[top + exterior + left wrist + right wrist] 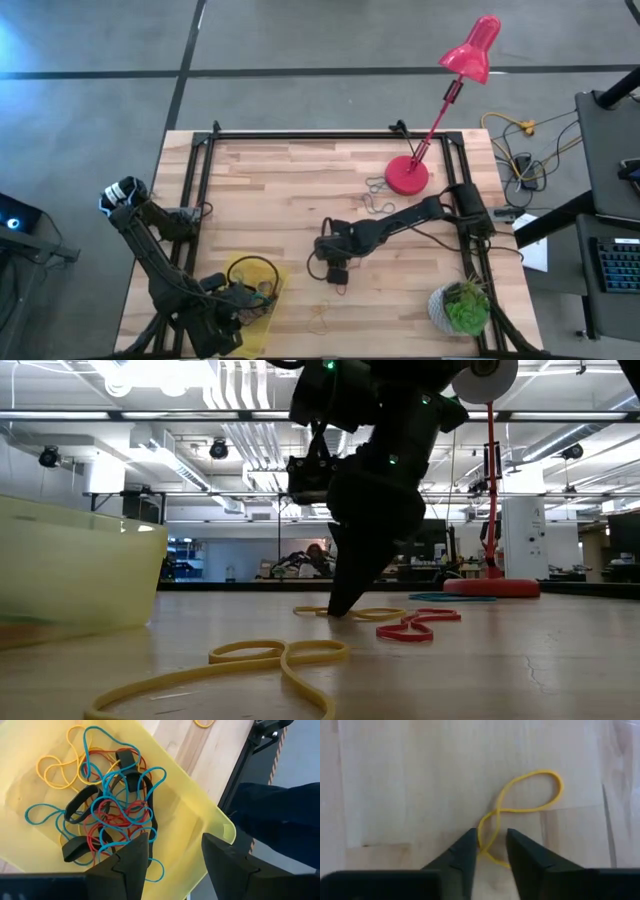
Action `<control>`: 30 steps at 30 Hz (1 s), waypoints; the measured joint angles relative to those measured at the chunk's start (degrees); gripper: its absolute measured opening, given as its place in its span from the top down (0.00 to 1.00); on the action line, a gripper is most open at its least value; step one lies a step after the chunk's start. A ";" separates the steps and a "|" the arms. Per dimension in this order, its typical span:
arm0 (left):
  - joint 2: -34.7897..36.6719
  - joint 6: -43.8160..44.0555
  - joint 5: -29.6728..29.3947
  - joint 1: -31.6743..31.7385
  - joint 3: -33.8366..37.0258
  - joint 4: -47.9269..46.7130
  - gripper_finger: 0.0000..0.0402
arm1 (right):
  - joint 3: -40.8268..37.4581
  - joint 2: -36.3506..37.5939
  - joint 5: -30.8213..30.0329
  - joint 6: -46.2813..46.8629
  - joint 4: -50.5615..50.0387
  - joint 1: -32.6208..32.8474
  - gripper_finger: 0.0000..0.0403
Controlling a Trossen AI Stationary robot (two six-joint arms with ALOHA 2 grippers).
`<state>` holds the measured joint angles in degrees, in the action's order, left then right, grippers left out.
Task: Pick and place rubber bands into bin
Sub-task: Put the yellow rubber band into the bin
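Observation:
The yellow bin [272, 272] stands at the table's near left and holds a tangle of rubber bands [107, 805] in blue, red, yellow and black. My left gripper [172, 855] hangs open and empty above the bin's near part [250, 297]. My right gripper [490, 847] points down at the table's middle [338, 276], fingertips at the wood [338, 608]. It is open, one finger on each side of a strand of a twisted yellow rubber band [530, 790] that lies flat on the table. A red band [420, 625] lies close beside it. My right gripper comes from above, pointing down, its fingers astride the crossing strand [487, 837] of the yellow band, near the band's end by the fingers. The band lies flat and slack on the table. Whether a finger touches the strand, I cannot tell.
Another yellow band [320, 318] lies near the table's front edge, also in the low view [270, 655]. More bands [376, 195] lie beside the red lamp's base [407, 177]. A potted green plant [460, 305] stands at the near right corner.

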<state>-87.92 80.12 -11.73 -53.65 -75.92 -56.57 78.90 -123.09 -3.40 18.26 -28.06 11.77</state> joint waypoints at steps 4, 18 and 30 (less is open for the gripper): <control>0.08 -1.35 -1.17 0.05 -0.07 0.02 0.58 | -0.96 0.09 0.32 0.22 1.45 -0.04 0.89; 4.63 -6.00 -14.11 3.40 0.31 -6.91 0.58 | 21.06 1.82 11.57 -6.69 -1.87 -0.28 0.98; 8.18 -6.06 -34.57 4.87 0.33 -13.33 0.58 | 46.95 -3.81 11.13 -10.53 -10.39 -0.75 0.98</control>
<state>-79.75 74.06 -46.30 -48.78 -75.59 -69.90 125.85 -126.90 7.73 7.73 -38.44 11.02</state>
